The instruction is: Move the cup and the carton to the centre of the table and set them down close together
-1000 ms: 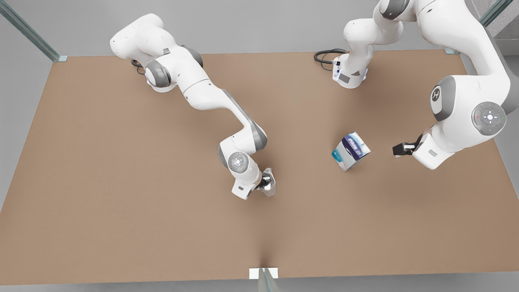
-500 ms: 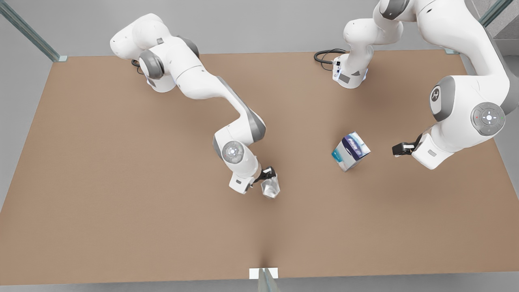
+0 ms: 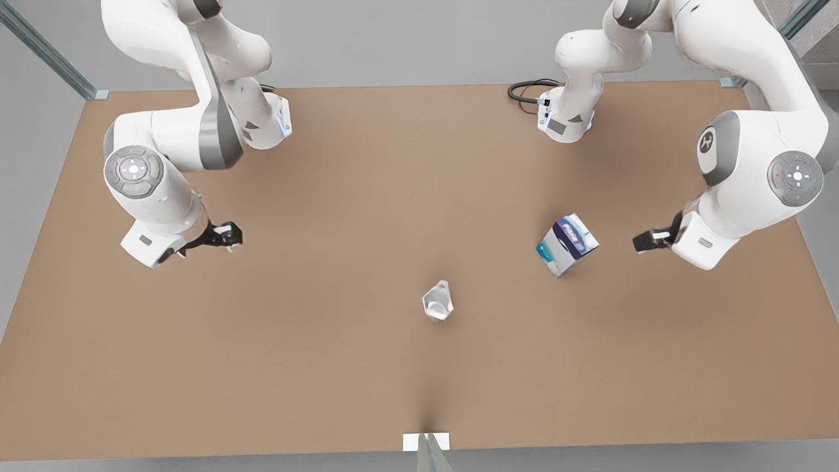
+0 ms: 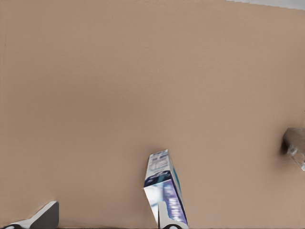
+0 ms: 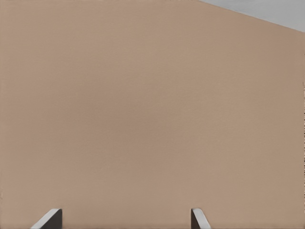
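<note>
two arms stood at the far edge of the table, a plain matte brown top w/ a small white tab on its near edge. grey floor showed round the table, and glassy rails crossed the corners of the front view.

the cup stood alone on the brown surface near the middle, well apart from both grippers. the carton sat on the table toward the front view's right, apart from the cup, tilted askew to the table edges.

the left gripper hung on the front view's right, near the carton but not touching it. in the left wrist view its fingertips were spread wide, nothing between them, w/ the carton just ahead and the cup farther off.

the right gripper hung over bare table on the front view's left, well apart from cup and carton. its fingertips were spread apart in the right wrist view, holding nothing.

a black cable lay by one arm base.
</note>
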